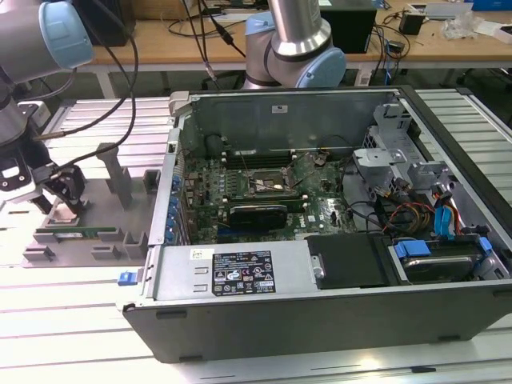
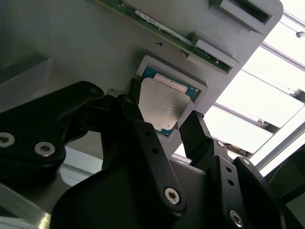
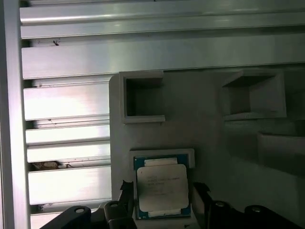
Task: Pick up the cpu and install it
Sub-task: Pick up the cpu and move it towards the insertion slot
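The cpu (image 3: 162,187), a flat silver square with a thin green rim, lies in a shallow recess of a grey holder plate (image 3: 209,133). My gripper (image 3: 163,193) is open just over it, one black finger (image 3: 127,191) on each side of the chip and small gaps to its edges. In the second wrist view the cpu (image 2: 164,100) sits between the same fingers of the gripper (image 2: 163,115). In the exterior view the gripper (image 1: 66,196) hangs over the cpu (image 1: 61,214) at that view's left, far from the motherboard socket (image 1: 268,182) inside the open computer case (image 1: 320,272).
A long green memory stick (image 1: 76,234) lies in the holder plate (image 1: 112,216) beside the cpu, also seen as the memory stick (image 2: 162,27). Grey upright posts (image 1: 118,172) stand on the plate. A second arm's base (image 1: 296,48) rises behind the case. Ribbed aluminium table (image 1: 72,320) surrounds everything.
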`<state>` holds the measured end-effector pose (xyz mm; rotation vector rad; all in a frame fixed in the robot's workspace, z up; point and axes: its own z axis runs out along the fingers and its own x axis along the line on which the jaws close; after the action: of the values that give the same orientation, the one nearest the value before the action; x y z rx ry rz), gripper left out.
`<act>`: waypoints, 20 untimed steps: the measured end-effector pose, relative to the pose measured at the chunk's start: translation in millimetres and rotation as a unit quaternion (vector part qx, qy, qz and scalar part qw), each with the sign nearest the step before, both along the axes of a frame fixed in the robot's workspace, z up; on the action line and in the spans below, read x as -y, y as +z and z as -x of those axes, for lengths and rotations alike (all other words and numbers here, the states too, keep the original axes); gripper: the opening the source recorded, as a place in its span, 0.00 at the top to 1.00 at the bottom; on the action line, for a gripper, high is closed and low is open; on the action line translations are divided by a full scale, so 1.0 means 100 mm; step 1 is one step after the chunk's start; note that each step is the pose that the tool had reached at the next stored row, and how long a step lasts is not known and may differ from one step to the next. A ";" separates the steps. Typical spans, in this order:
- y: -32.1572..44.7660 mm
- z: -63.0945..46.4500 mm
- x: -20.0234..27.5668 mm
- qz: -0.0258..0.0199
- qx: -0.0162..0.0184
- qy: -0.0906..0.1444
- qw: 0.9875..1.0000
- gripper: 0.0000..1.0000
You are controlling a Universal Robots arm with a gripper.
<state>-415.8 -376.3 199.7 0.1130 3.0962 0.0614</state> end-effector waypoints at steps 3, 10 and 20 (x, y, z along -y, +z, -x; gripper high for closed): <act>-0.012 -0.02 -0.002 0.000 0.000 0.002 1.000 0.40; -0.025 -0.03 -0.007 0.000 0.000 0.004 1.000 0.39; -0.077 0.00 -0.028 0.001 0.003 0.024 1.000 0.32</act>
<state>-415.7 -373.5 191.9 0.0375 3.0922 0.0606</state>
